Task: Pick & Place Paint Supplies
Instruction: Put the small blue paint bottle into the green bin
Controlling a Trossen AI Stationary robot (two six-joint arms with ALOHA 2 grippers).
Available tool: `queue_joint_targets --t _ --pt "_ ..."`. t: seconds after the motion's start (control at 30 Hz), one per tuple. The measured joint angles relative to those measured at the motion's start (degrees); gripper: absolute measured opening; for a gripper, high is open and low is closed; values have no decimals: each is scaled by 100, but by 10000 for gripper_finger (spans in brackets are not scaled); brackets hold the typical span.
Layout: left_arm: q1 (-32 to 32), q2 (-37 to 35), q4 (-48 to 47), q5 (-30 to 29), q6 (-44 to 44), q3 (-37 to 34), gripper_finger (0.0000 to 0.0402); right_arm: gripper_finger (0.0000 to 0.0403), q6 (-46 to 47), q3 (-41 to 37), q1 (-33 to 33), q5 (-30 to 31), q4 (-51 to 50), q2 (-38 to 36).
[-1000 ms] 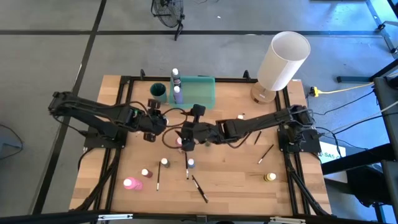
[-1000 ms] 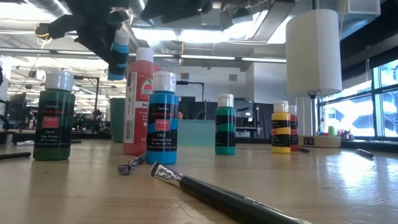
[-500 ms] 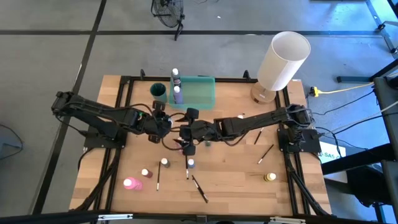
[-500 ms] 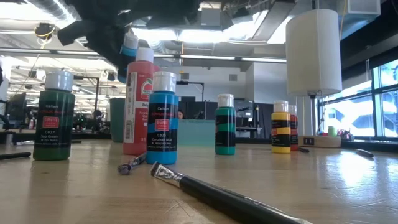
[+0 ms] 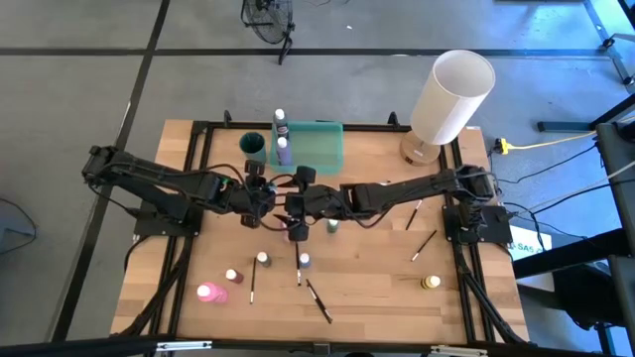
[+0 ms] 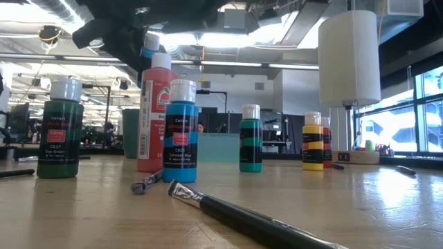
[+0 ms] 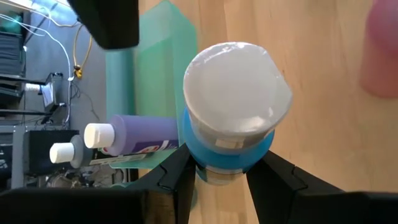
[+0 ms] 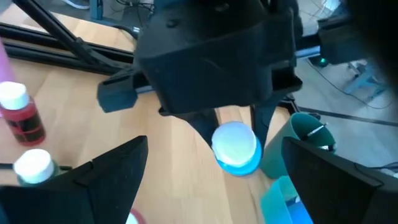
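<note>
A blue paint bottle (image 7: 231, 118) with a white cap hangs above the middle of the table, and my left gripper (image 5: 263, 205) is shut on it. It shows high up in the low view as well (image 6: 147, 47). My right gripper (image 5: 295, 210) faces it from the right, open wide. Its two fingers (image 8: 118, 177) stand on either side of the bottle (image 8: 236, 149) without touching it. Other paint bottles stand on the table: pink (image 5: 210, 294), yellow (image 5: 430, 283), green (image 5: 332, 226). Dark paintbrushes (image 5: 319, 300) lie on the wood. My left gripper pinches the bottle's blue body just below the white cap (image 7: 208, 169) between its two fingers. The fingers slant down from the table's left side. The bottle is lifted clear of the table, cap end up and a little tilted.
A translucent green tray (image 5: 317, 149) at the far edge holds a purple bottle and a dark grey one. Beside it stands a dark green cup (image 5: 253, 145). A big white lamp (image 5: 451, 96) stands at the far right. More small bottles (image 5: 263, 259) and brushes (image 5: 424, 245) lie nearer.
My right gripper has moved toward the table's left and far side, closer to the blue bottle in my left gripper, and has stayed open wide. The bottle remains in the air in the same hold.
</note>
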Motion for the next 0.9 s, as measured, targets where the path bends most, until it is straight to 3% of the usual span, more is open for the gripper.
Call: queue_joint_targets --t 0.53,0.9 --pt "2 0 47 8 19 0 122 372 17 0 -209 -166 234 132" --pt "0 0 47 15 19 0 122 333 -74 2 -248 -192 385 267"
